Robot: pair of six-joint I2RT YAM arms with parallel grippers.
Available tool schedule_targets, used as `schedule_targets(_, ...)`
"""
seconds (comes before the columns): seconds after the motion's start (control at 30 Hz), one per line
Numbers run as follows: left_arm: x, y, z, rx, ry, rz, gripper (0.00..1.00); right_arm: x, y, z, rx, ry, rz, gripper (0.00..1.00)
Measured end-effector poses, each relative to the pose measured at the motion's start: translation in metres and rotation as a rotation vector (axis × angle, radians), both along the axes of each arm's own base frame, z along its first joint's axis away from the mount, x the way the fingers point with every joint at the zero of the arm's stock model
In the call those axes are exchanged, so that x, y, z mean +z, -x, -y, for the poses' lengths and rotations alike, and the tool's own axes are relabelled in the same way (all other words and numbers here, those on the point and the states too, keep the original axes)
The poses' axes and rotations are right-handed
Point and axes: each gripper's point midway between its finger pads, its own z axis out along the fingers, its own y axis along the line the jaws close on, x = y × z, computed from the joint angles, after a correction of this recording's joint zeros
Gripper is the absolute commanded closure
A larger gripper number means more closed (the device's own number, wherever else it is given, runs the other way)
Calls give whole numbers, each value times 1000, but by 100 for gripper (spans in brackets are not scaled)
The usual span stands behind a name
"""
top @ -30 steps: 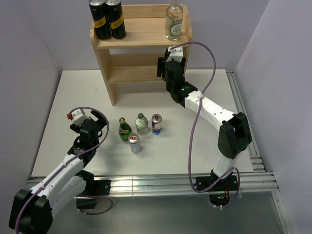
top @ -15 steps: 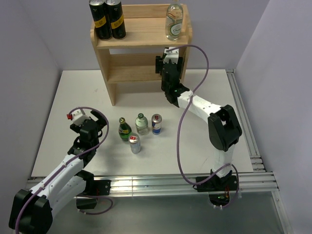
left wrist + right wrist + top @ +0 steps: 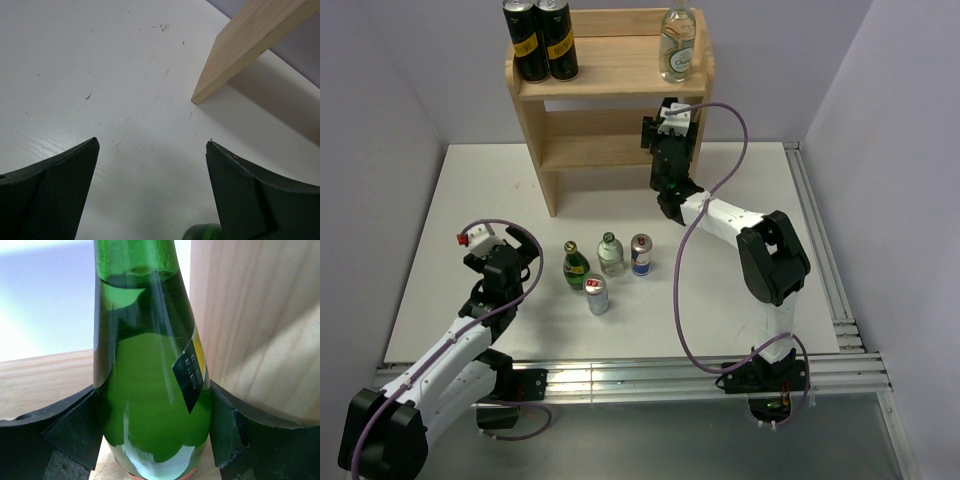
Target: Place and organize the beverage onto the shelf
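Right gripper, clamping the green bottle, has edged deeper into the twelve-o'clock shelf; release seems near. Left gripper gapes empty.

The table bears the shelf, a green bottle, a clear bottle, a blue can and a silver can. The shelf top holds two black cans and a glass bottle; a second green bottle seemingly stands on a lower tier.

Readable text: "Chang" on the glass bottle on the shelf top.
Black cans, top of shelf: yellow bands with dark print, too small to read.
Clear bottle: pale label, script illegible.
Green bottle: dark label with pale lettering, too blurred to read.
Blue-and-silver can: markings too small to read.
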Motion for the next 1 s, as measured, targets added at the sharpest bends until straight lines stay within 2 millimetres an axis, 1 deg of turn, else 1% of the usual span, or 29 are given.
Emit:
schedule_targets(0.1,0,0,0,0,1,2,5,-2,2,3,-9,-17,15,99)
schedule_targets(0.13,1,0,0,0,1,2,5,-2,3,3,-9,-20,18,72)
schedule_targets(0.2,1,0,0,0,2,3,5,-2,4,3,-6,-24,20,44)
schedule_targets(0.23,1,0,0,1,2,3,5,-2,5,4,-6,-25,20,15)
schedule_targets(0.27,1,0,0,1,2,3,5,-2,6,5,-7,-29,20,3)
schedule_targets(0.3,1,0,0,1,2,2,5,-4,7,4,3,-24,13,0)
schedule_targets(0.5,1,1,-1,4,1,1,5,-27,12,4,1,2,-48,0)
schedule_targets(0.63,1,2,-2,8,-1,0,5,-32,16,5,5,8,-68,0)
schedule_targets(0.8,1,2,-2,8,-1,0,5,-29,27,7,9,4,-80,0)
schedule_targets(1.0,1,2,-2,9,-1,1,5,-16,47,9,28,-23,-86,0)
